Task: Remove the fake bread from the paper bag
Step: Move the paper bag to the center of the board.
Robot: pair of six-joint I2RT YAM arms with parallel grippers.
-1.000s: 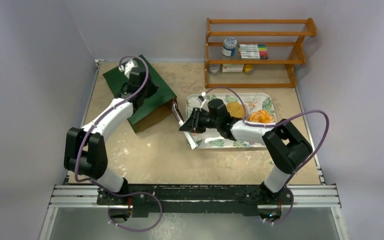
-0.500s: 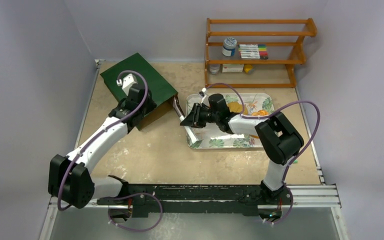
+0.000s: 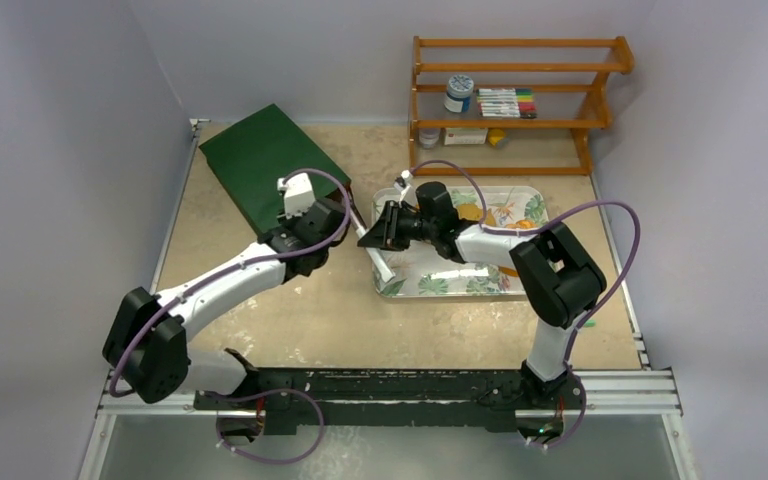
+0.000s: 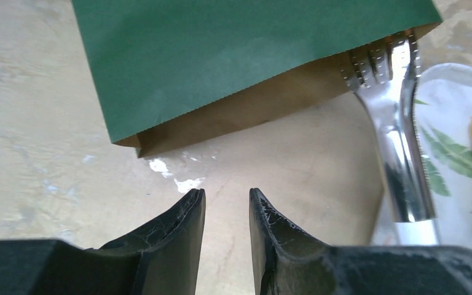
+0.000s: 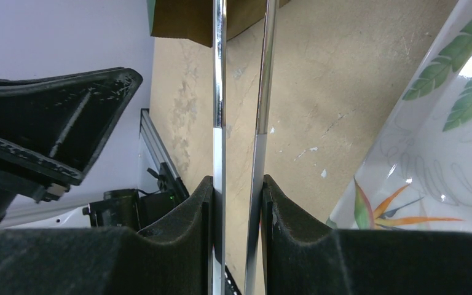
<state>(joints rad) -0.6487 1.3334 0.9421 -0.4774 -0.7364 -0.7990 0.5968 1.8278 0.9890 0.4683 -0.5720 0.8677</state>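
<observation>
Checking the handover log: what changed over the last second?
The left pincer let go of the paper bag and drew back off it toward its mouth; the bag dropped flat. The right pincer stayed shut on the tongs, tips at the bag's mouth; tray unmoved.

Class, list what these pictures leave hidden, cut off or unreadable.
Bag: left wrist view shows its green face and a brown strip of its mouth; contents hidden.
Bread on the tray: top view, the right arm covers most.
Tongs: right wrist view, tips cut by the top edge.
Shelf labels: top view, too small.
</observation>
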